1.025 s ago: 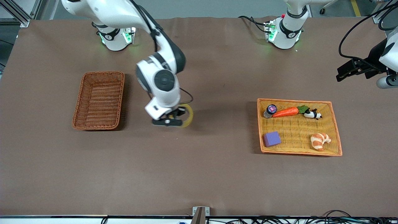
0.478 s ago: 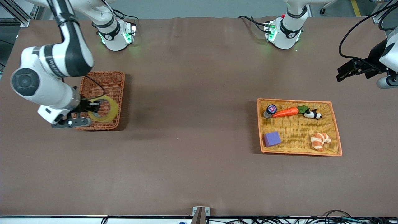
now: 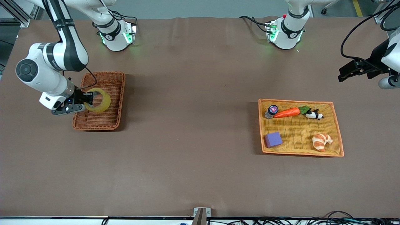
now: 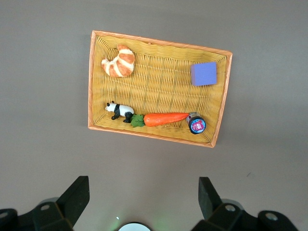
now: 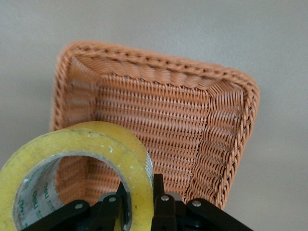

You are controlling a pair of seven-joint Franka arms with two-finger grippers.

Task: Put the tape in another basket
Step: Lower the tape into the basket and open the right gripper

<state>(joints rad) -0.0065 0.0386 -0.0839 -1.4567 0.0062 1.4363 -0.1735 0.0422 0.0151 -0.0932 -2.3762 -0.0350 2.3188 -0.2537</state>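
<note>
My right gripper (image 3: 88, 100) is shut on the tape (image 3: 100, 100), a yellowish translucent roll, and holds it upright in the air over the reddish-brown wicker basket (image 3: 97, 127) at the right arm's end of the table. In the right wrist view one finger is inside the ring and one outside, pinching the wall of the tape (image 5: 91, 149) at the gripper (image 5: 142, 195), with the basket (image 5: 192, 120) below. My left gripper (image 4: 142, 195) is open and empty, waiting high up at the left arm's end of the table (image 3: 345, 73).
A shallow yellow-orange woven tray (image 3: 300, 147) at the left arm's end holds a croissant (image 3: 322, 141), a purple block (image 3: 273, 139), a carrot (image 3: 289, 112), a toy panda (image 3: 314, 115) and a small bottle (image 3: 271, 111). The tray also shows in the left wrist view (image 4: 159, 91).
My right gripper carried the tape from over the middle of the table to over the reddish-brown basket, then shifted a little toward the robots' bases. The left arm has not moved.
</note>
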